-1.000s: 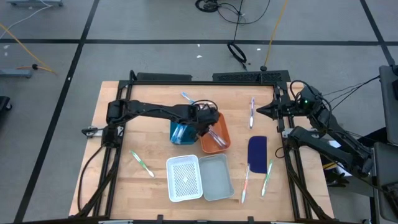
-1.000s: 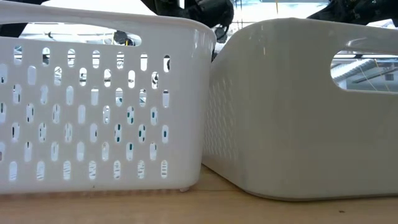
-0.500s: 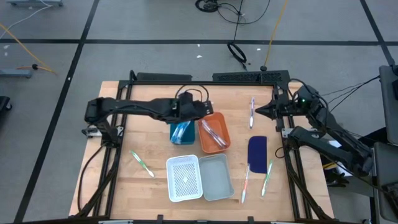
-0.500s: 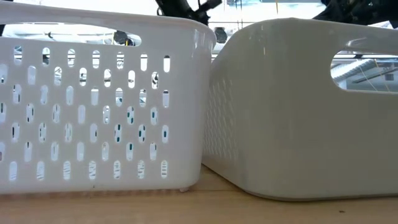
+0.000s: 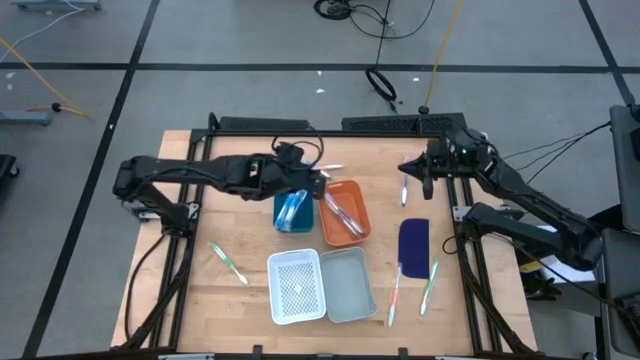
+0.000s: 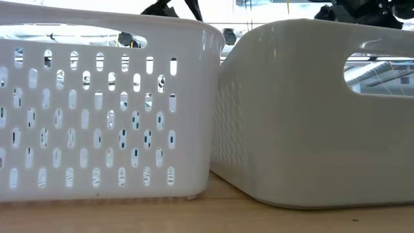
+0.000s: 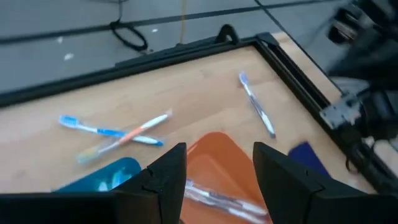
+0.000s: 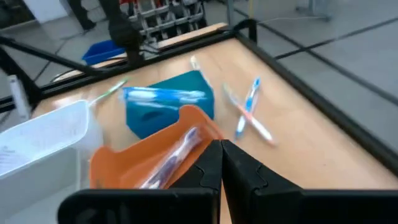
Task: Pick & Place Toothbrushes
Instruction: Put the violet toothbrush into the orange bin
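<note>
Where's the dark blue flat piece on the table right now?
In the high view, the dark blue flat piece lies on the table's right side, right of the orange bin, with two toothbrushes just below it.

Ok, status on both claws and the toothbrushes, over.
Left claw open, empty, above orange tray. Right claw shut, near far-edge toothbrush. Toothbrushes in orange and blue tray; others loose on the table.
</note>
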`<state>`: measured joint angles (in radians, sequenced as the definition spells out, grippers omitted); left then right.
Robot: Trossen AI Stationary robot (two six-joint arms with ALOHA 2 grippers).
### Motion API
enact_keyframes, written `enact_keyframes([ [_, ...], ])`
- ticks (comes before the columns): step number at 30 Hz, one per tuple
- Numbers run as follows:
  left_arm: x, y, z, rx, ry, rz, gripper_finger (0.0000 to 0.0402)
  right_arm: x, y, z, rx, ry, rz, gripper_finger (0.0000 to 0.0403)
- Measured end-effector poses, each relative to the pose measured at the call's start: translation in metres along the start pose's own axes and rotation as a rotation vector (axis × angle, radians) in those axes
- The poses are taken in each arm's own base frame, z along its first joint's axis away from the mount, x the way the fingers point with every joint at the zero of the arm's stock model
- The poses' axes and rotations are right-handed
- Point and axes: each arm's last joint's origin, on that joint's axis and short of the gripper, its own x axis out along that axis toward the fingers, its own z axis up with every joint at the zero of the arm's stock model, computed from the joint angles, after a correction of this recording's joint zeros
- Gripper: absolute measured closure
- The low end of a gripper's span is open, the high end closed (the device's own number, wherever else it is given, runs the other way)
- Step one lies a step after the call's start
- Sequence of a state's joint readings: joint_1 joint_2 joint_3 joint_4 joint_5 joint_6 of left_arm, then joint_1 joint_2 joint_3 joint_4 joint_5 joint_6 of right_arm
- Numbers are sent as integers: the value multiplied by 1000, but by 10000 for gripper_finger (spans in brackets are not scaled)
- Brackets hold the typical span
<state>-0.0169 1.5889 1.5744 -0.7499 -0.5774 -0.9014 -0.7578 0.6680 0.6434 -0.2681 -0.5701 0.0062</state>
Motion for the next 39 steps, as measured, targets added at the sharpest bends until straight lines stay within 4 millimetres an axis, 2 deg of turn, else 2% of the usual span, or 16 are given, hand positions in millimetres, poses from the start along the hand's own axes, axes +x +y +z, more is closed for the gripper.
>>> enact_keyframes([
  [4, -14, 16, -7, 27, 3, -11, 218, 1, -1, 5, -38, -47, -23, 403],
  [11, -33, 63, -28, 70, -37, -127, 218, 3, -1, 8, 53, -66, -17, 403],
  [16, -45, 96, -43, 150, -41, -296, 218, 13, 1, 6, 141, -49, -125, 403],
  [22, -62, 139, -56, 214, -82, -385, 218, 30, 5, 0, 228, 3, -242, 403],
  [29, -82, 175, -64, 239, -151, -472, 218, 48, 4, -22, 366, 224, -384, 403],
  [34, -87, 193, -76, 240, -178, -498, 218, 57, -1, -19, 454, 356, -537, 403],
  [39, -86, 207, -90, 225, -185, -513, 218, 71, -10, -14, 512, 524, -612, 398],
])
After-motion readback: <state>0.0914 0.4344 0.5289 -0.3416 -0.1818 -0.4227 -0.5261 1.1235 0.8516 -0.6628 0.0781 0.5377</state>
